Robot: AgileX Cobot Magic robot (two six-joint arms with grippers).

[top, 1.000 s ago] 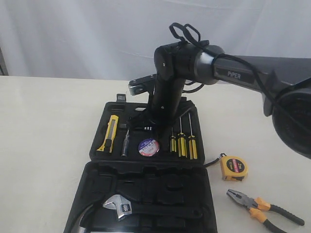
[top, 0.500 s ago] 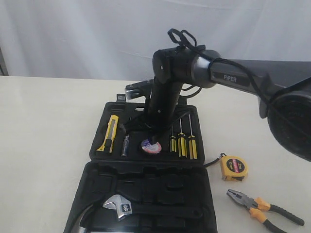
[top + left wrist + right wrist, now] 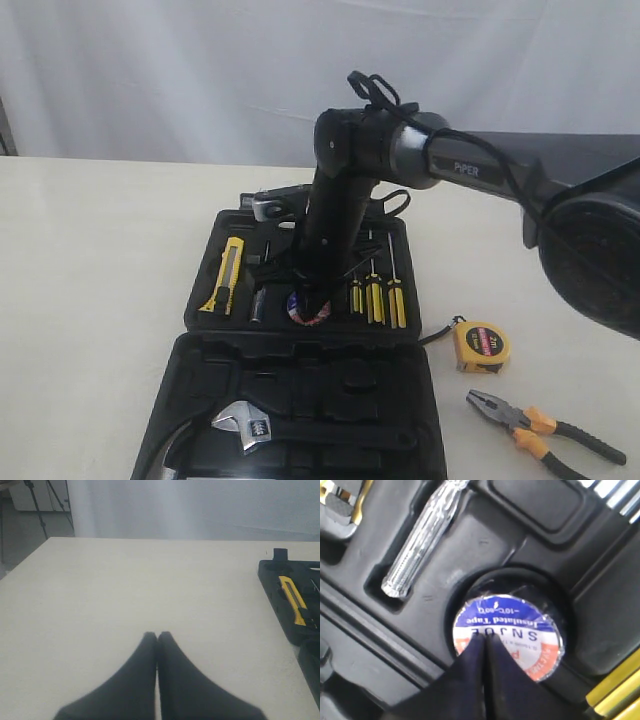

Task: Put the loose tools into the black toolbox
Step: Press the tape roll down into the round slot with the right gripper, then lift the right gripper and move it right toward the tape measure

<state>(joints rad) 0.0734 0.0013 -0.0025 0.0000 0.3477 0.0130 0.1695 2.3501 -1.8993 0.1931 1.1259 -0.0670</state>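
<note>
The black toolbox lies open on the table. In its round recess sits the black tape roll with its pale label. My right gripper is shut, its tips resting on that label. The yellow-black utility knife lies in its slot at the tray's left. On the table to the right of the box lie the yellow tape measure and the orange-handled pliers. My left gripper is shut above bare table, apart from the toolbox.
Yellow-handled screwdrivers stand in slots right of the tape roll, and a silver pen-like tool lies left of it. A silver adjustable wrench rests in the lid. Pale table stretches left of the box.
My right arm has come down and shifted slightly left over the tray, bringing its shut tips onto the tape roll's label. The tape roll has also shifted slightly; nothing else has moved.
</note>
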